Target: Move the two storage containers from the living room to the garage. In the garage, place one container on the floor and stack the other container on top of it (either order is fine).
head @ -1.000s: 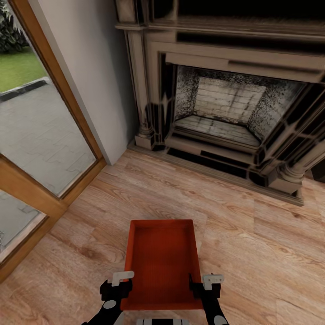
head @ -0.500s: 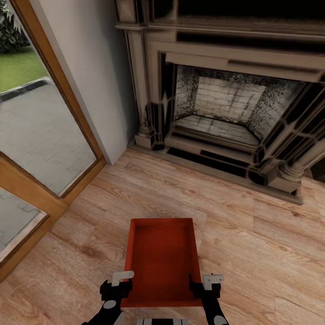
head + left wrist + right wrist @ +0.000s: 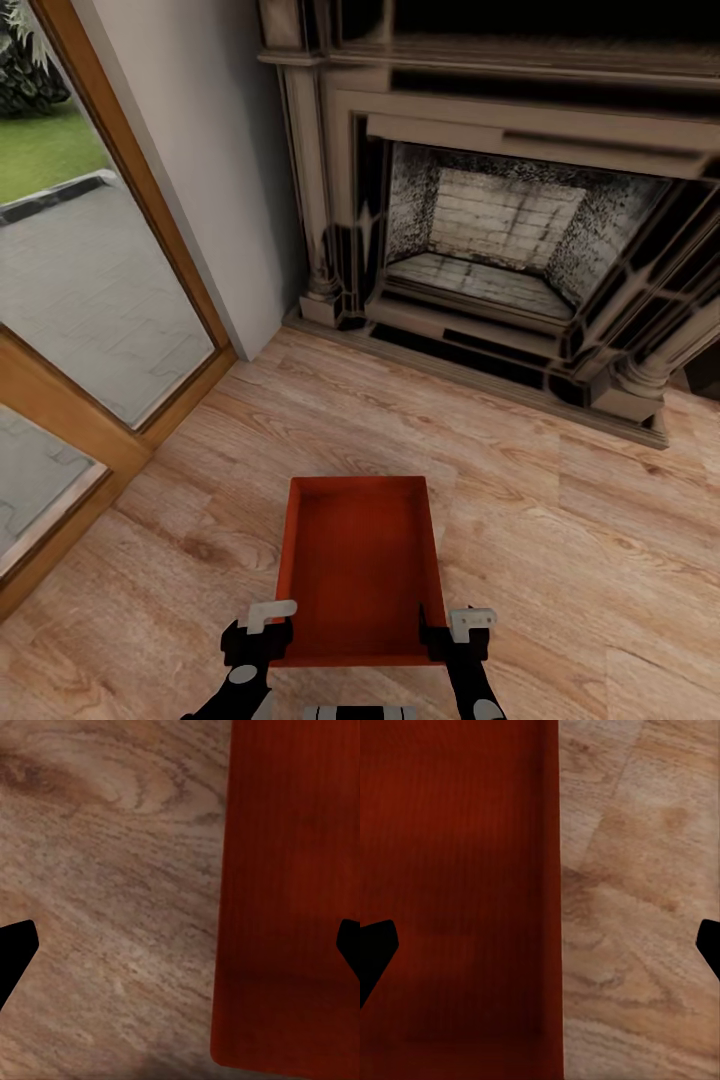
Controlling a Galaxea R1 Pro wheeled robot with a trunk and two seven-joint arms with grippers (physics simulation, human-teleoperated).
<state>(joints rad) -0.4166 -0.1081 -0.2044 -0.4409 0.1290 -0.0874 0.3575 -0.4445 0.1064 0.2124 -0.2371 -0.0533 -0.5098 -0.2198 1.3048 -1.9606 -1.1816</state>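
Item 1, container (image 3: pixel 358 565): one red-orange open-topped bin, rectangular, thin plain walls. I see it low and centred in the head view, long side running away from me toward the fireplace, above the light wood plank floor (image 3: pixel 560 540) of the living room. Its inside looks bare. In the left wrist view the bin (image 3: pixel 289 892) fills one side with plank floor (image 3: pixel 105 892) beside it; in the right wrist view the bin (image 3: pixel 454 892) shows against floor (image 3: pixel 637 900) likewise.

Item 2, left pincer (image 3: pixel 262 630): I have it at the container's left wall near the close corner, its two dark fingertips (image 3: pixel 13 949) standing wide apart at the frame edges with the wall between them. Whether it presses on the wall I cannot tell.

Item 3, right pincer (image 3: pixel 456 632): at the right wall near the close corner, fingertips (image 3: pixel 375 949) spread the same way, the wall edge between them. Clamped or not, I cannot tell.

Item 4, fireplace (image 3: pixel 500 230): dark, ornate, pale brick inside, ahead and well apart from the bin.

Item 5, glass door (image 3: pixel 90 290): wood-framed, at the left, paving and grass beyond it
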